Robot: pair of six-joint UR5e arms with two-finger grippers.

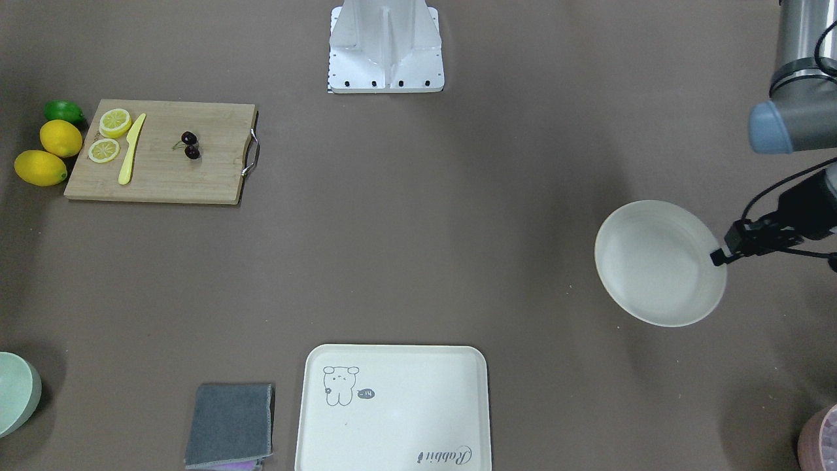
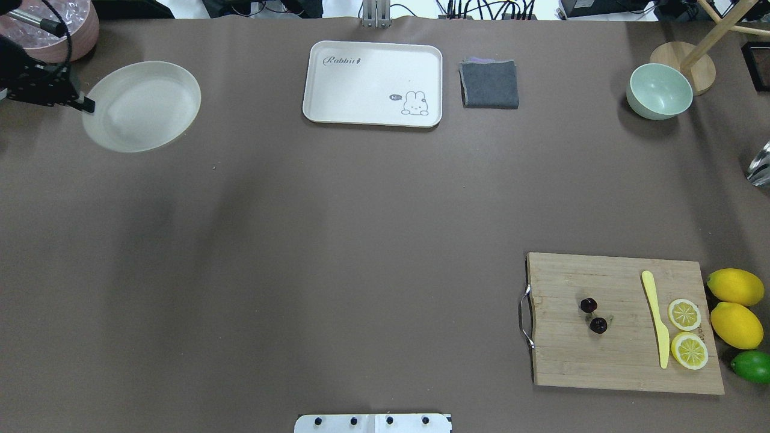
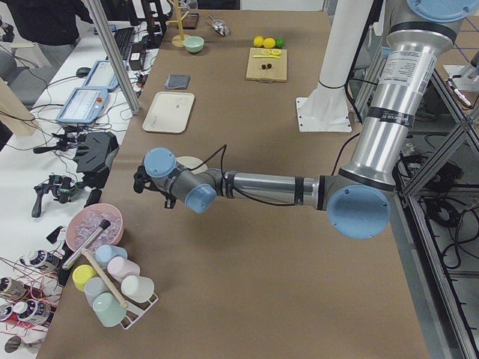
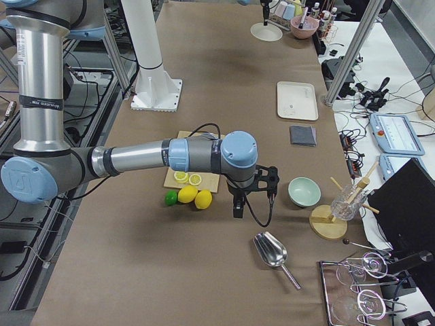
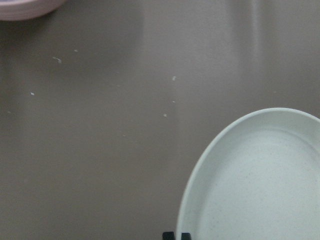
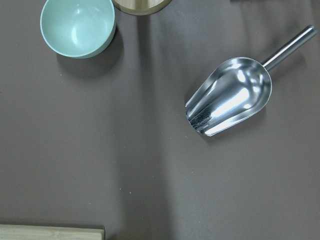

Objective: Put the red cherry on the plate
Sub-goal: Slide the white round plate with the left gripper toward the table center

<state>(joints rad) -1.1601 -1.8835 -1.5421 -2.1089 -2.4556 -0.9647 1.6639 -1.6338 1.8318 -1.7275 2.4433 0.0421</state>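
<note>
The red cherry, a pair of tiny dark glossy fruits on thin stems, lies in the middle of a wooden cutting board; it also shows in the overhead view. The cream-white plate is held up over the table's far left end. My left gripper is at the plate's near rim. In the left wrist view its two fingertips stand close together with the plate's rim between them, so it looks shut on the rim. My right gripper hangs beyond the lemons, far from the cherry; it is open.
On the board lie a yellow knife and two lemon slices; lemons and a lime sit beside it. A bear tray, grey cloth, green bowl, metal scoop and pink bowl line the far side.
</note>
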